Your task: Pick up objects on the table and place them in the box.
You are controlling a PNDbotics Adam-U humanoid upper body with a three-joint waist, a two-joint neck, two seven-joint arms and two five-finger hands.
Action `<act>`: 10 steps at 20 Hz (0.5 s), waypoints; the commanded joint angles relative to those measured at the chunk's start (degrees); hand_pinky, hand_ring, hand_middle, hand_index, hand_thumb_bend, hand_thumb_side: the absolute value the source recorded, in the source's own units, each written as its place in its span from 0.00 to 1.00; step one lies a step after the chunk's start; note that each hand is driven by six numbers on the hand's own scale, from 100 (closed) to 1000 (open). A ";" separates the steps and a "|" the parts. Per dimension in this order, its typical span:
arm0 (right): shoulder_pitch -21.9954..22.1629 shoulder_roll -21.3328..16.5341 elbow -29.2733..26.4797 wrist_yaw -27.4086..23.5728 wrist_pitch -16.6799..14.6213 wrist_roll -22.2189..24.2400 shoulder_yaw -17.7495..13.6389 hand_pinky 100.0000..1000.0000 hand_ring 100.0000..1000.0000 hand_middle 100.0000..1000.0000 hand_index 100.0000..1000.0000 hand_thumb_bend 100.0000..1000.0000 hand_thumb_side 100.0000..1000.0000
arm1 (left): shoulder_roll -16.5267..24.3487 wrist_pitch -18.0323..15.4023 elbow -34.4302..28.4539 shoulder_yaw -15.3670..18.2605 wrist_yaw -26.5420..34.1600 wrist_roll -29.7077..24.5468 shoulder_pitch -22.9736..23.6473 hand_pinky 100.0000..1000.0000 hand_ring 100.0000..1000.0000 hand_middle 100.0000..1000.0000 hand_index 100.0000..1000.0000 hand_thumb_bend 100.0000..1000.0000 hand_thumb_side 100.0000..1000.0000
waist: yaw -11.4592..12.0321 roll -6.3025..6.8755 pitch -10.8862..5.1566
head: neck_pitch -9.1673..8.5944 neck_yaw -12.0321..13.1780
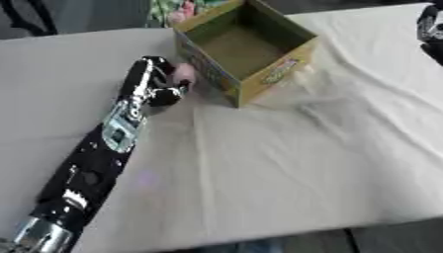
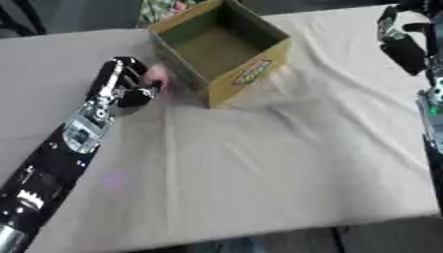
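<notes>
A small pink object [image 1: 184,74] lies on the white cloth against the left wall of the open cardboard box [image 1: 279,68]. My left hand [image 1: 155,83] reaches in from the lower left and is curled round the pink object, which shows between thumb and fingers. The box stands upright at the back centre, and its brown floor looks bare. My right hand [image 2: 401,45] hangs above the table's far right edge, away from the box; it is blurred.
The white cloth [image 1: 286,163] covers the table and is wrinkled to the right of the box. The table's front edge runs along the bottom of the view. Something with a flower pattern [image 1: 173,10] sits behind the box.
</notes>
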 commanded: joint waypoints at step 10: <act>-1.06 -0.81 -0.86 0.13 -0.04 0.06 -0.19 0.73 0.89 0.68 0.89 0.00 0.47 | 1.39 1.93 -2.01 1.46 0.32 14.52 -1.81 0.18 0.29 0.18 0.21 0.18 0.00 | -0.15 -0.31 -1.13 | 0.26 -0.39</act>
